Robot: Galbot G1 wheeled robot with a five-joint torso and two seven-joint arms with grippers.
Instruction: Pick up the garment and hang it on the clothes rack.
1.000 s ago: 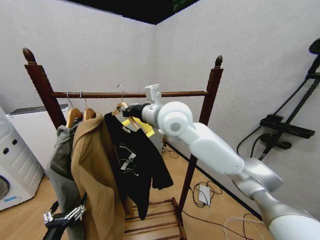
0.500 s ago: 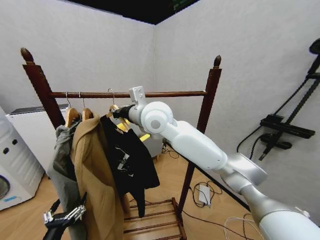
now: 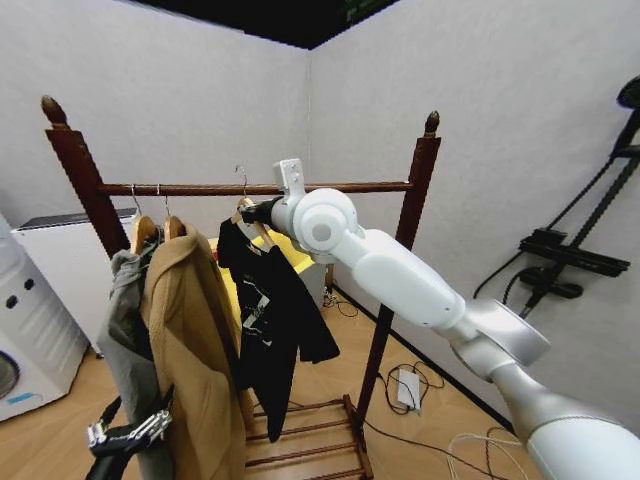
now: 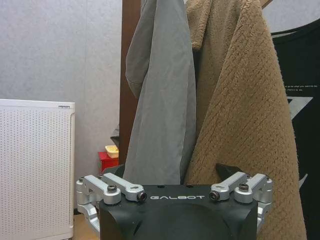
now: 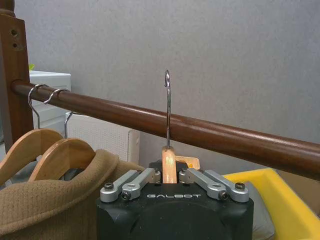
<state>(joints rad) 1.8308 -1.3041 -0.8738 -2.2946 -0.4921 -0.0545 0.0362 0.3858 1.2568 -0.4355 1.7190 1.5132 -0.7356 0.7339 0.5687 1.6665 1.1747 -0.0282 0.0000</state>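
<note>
The right gripper [image 5: 169, 176], clenched on the shirt's [image 3: 268, 310] hanger [image 5: 169, 167], holds its hook [image 5: 167, 107] above the rack's bar [image 5: 200, 131], at 12 o'clock, to drop over; left gripper [image 4: 175, 192] hangs released below.

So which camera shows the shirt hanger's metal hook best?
The right wrist view: the hook stands upright, close, before the bar, above the right pincer. The head view shows it small. The left wrist view shows clothes.
</note>
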